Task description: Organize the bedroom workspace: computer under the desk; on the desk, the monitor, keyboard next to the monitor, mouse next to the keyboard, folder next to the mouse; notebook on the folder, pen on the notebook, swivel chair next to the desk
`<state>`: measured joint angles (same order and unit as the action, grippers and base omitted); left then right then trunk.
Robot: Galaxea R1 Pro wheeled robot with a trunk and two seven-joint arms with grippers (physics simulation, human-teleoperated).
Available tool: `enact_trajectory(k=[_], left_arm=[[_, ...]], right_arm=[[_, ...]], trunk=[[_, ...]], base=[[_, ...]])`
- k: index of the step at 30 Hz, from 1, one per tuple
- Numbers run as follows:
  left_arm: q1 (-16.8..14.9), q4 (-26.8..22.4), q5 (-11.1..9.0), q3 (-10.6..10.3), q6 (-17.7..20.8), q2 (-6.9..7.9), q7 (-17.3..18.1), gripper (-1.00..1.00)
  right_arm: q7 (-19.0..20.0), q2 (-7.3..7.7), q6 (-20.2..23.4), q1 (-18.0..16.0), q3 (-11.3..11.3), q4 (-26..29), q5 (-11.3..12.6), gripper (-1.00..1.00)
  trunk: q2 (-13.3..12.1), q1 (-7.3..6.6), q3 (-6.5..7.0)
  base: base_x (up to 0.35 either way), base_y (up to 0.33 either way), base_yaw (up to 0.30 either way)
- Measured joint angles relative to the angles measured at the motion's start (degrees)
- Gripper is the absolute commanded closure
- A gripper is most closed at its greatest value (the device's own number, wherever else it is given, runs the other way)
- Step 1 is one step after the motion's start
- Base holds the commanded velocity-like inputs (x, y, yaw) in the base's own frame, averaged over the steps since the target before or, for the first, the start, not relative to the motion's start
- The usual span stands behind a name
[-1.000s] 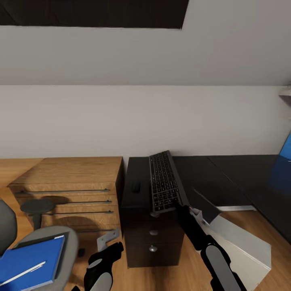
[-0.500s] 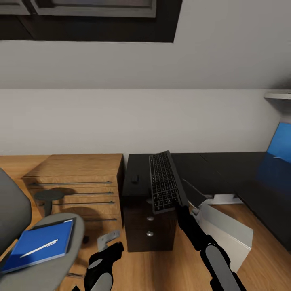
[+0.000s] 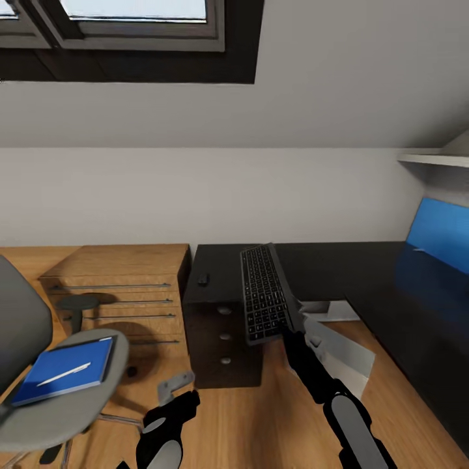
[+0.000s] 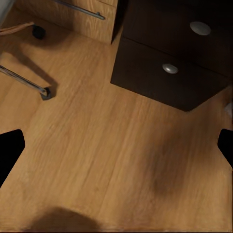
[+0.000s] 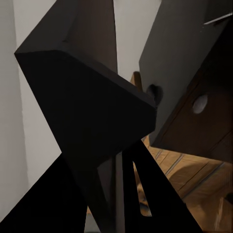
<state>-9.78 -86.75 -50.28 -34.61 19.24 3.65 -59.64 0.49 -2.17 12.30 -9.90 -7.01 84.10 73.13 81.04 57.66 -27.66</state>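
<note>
Bedroom corner, black desk point(image 3: 339, 264) ahead: keyboard-placing step in hand.
Right gripper point(image 3: 286, 326) clamps the keyboard point(image 3: 263, 293) by its near end, held above the desk's drawer side; next, carry it, still raised, right toward the monitor. Left gripper point(image 3: 170, 389) hangs wide, unloaded.

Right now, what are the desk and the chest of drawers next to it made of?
The desk looks like glossy black laminate or lacquered board: its top mirrors the blue wall panel. The chest of drawers looks like matte wood or wood veneer, with visible grain and thin grey metal-looking bar handles. It's a render, so both are guesses.
</note>
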Motion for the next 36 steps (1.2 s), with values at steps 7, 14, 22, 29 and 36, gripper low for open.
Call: enact_trajectory(k=[7,14,22,29,36], left_arm=[[0.0,0.0,0.01,-0.01,-0.01,0.0,0.0,-1.0],[0.0,0.0,0.01,-0.09,-0.04,0.0,0.0,-1.0],[0.0,0.0,0.09,-0.09,-0.07,0.07,0.07,-1.0],[0.0,0.0,0.08,-0.09,-0.08,0.09,0.07,-1.0],[0.0,0.0,0.1,-0.09,-0.07,0.09,0.08,-1.0]], right_arm=[[0.0,0.07,0.0,0.0,0.0,0.0,-0.01,1.0],[0.0,0.14,0.0,-0.01,0.01,0.0,-0.01,1.0],[0.0,0.16,0.0,0.0,0.0,0.0,-0.01,1.0],[0.0,0.16,0.0,0.0,0.0,0.0,-0.01,1.0],[0.0,0.17,-0.01,0.0,0.0,-0.01,0.0,1.0]], trunk=[[-2.81,-1.54,1.26],[-5.62,-3.08,2.52],[-8.83,-4.83,3.95],[-11.64,-6.37,5.21],[-14.45,-7.91,6.47]], base=[[-0.283,-0.242,0.0],[-0.283,-0.242,0.0],[-0.283,-0.241,0.0],[-0.29,-0.202,0.0],[-0.321,-0.116,0.0]])
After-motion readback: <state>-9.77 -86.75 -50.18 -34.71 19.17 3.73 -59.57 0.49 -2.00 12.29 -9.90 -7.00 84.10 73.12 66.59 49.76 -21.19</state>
